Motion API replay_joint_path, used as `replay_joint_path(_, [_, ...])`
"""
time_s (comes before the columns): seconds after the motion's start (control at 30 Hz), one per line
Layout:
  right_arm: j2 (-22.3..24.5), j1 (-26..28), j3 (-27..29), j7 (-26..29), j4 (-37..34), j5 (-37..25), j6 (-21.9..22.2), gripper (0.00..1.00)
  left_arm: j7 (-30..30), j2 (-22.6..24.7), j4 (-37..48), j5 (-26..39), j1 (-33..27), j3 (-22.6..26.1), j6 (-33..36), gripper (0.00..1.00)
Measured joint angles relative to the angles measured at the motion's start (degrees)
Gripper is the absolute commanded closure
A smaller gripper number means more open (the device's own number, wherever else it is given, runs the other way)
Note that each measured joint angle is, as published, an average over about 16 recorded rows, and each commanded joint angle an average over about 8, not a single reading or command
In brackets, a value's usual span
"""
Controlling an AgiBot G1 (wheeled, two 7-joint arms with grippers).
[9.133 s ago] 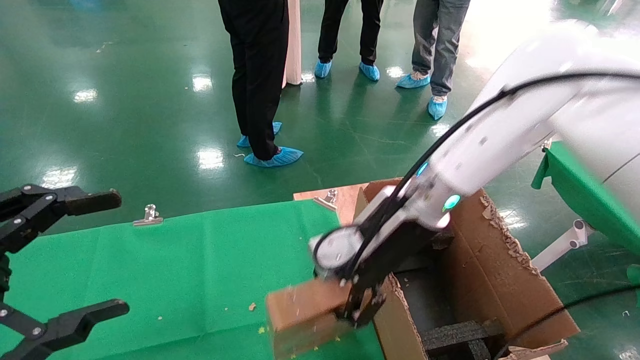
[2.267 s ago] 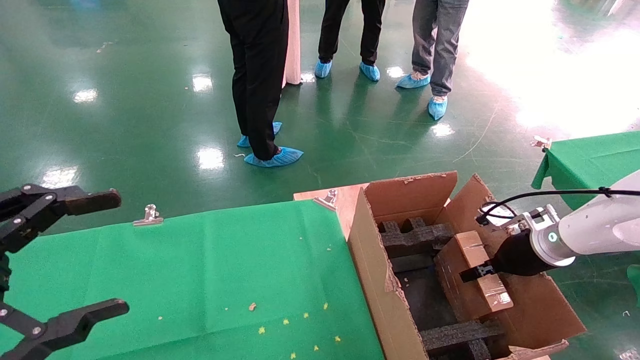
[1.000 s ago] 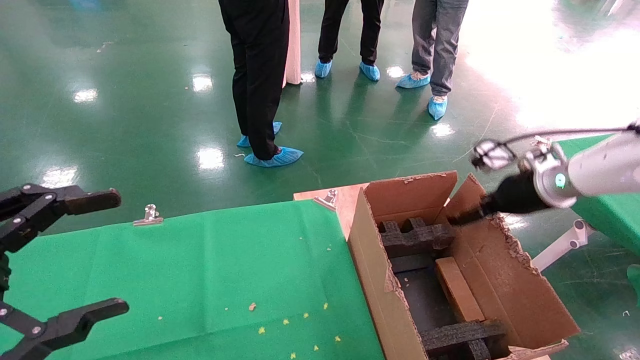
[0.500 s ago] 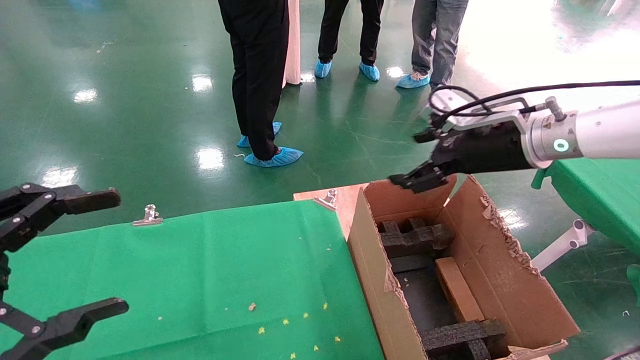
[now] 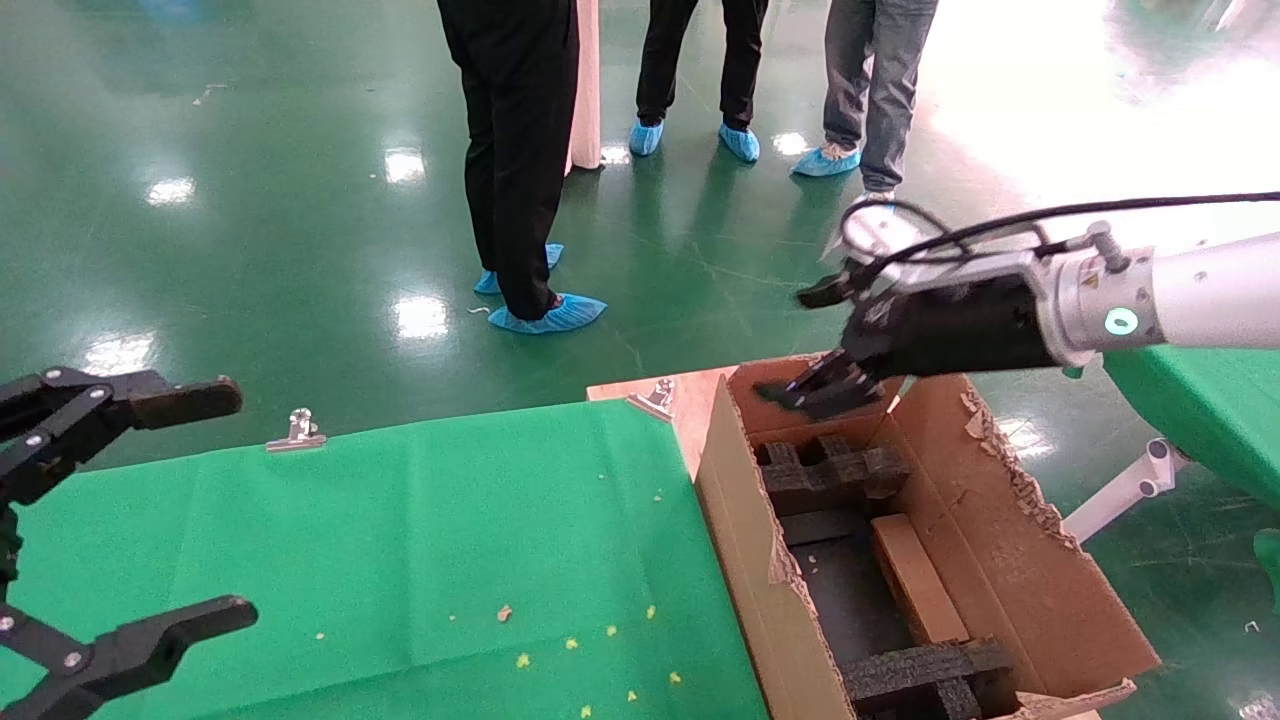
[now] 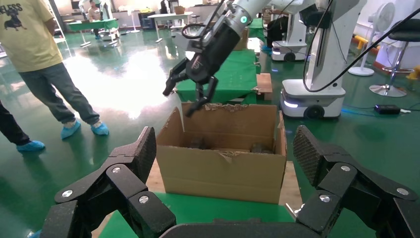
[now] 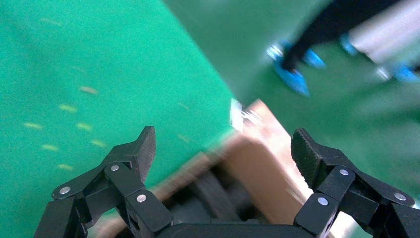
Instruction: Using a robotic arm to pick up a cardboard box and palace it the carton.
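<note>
The small brown cardboard box (image 5: 912,582) lies inside the large carton (image 5: 1010,560), along its right wall between black foam inserts (image 5: 835,478). My right gripper (image 5: 815,345) on the white robotic arm (image 5: 1190,295) hangs open and holds nothing, just above the carton's far flap; the left wrist view shows it there too, right gripper (image 6: 190,94). In the right wrist view the right gripper (image 7: 225,153) spans the blurred carton (image 7: 262,173). My left gripper (image 5: 200,510) stays parked and open at the table's left end, the left gripper (image 6: 225,158) facing the carton (image 6: 223,171).
Green cloth (image 5: 400,540) covers the table, held by metal clips (image 5: 298,430) and dotted with small crumbs. Three people in blue shoe covers (image 5: 548,315) stand on the shiny green floor beyond. A second green table (image 5: 1200,410) is at the right.
The right gripper let go of the cardboard box inside the carton and rose. It swung toward the carton's far end and is now just above the far flap. The left arm has not moved.
</note>
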Motion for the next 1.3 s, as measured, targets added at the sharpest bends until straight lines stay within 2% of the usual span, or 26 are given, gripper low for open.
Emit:
replay_joint_path(0.33, [-0.87, -10.06, 15.21, -0.76, 1.07, -0.28, -6.13, 0.00, 0.00, 0.00, 0.01, 0.00, 0.00, 0.01, 0.00, 0.00])
replay_joint_path(1.3, [-4.01, -46.71, 70.62, -3.65, 5.15, -1.31, -28.50, 0.00, -0.16, 0.10, -0.10, 0.20, 0.06, -0.26, 0.12, 0.00])
